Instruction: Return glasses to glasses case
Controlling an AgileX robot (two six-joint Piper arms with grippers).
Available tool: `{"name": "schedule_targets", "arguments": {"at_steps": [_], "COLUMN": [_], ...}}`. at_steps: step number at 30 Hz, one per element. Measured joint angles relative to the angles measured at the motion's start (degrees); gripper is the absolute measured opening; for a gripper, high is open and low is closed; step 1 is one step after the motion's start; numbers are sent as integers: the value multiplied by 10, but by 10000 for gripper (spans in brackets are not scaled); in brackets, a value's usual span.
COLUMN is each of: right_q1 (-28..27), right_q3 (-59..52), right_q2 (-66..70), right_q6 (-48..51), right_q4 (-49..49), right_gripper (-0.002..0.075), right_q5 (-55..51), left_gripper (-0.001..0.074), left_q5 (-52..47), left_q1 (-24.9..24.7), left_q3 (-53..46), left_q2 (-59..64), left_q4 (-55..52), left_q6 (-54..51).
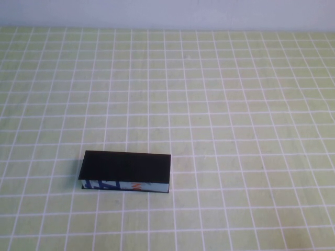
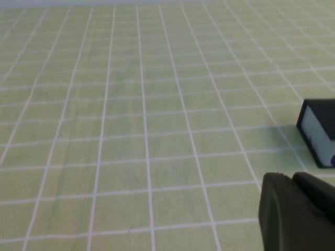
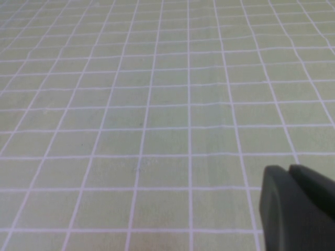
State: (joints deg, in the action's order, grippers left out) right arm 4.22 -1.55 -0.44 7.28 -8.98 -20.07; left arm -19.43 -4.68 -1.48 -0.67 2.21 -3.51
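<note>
The glasses case (image 1: 127, 166) lies shut on the green checked tablecloth at the front left, its flat black lid up and its printed blue and orange front edge facing me. One end of it shows in the left wrist view (image 2: 320, 130). The glasses are not visible in any view. Neither arm shows in the high view. My left gripper (image 2: 293, 179) hangs above the cloth, a short way from the case's end, with its dark fingers together and nothing between them. My right gripper (image 3: 289, 170) is over bare cloth, fingers together and empty.
The green cloth with white grid lines (image 1: 235, 104) covers the whole table. A pale wall (image 1: 167, 13) runs along the far edge. Nothing else stands on the table.
</note>
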Motion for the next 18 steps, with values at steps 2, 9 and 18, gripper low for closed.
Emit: {"name": "schedule_targets", "arguments": {"at_steps": [2, 9, 18], "right_q1": [0, 0, 0], "right_q3": [0, 0, 0], "right_q2": [0, 0, 0], "right_q6": [0, 0, 0], "right_q4": [0, 0, 0], "right_gripper": [-11, -11, -11], "right_q5": [0, 0, 0], "left_gripper": [-2, -2, -2], "left_q5": [-16, -27, -27], "left_q1": [0, 1, 1], "left_q3": [0, 0, 0], "left_q2": [0, 0, 0], "left_q4": [-6, -10, -10], "left_q6": [7, 12, 13]}}
